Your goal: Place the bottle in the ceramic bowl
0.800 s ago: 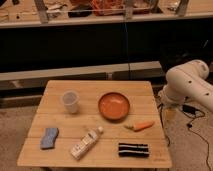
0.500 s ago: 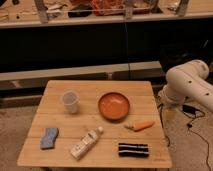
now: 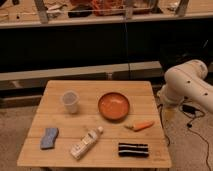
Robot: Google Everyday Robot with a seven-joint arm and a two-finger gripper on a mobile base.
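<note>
The whitish bottle lies on its side near the table's front edge, cap pointing toward the back right. The orange-brown ceramic bowl sits empty at the table's middle, up and to the right of the bottle. My white arm is folded off the right side of the table, well away from both. The gripper itself shows at the lower end of the arm, just off the table's right edge.
A translucent plastic cup stands left of the bowl. A carrot lies right of the bottle. A blue sponge is at front left, a black striped item at front right. All sit on a wooden table. Shelving runs behind.
</note>
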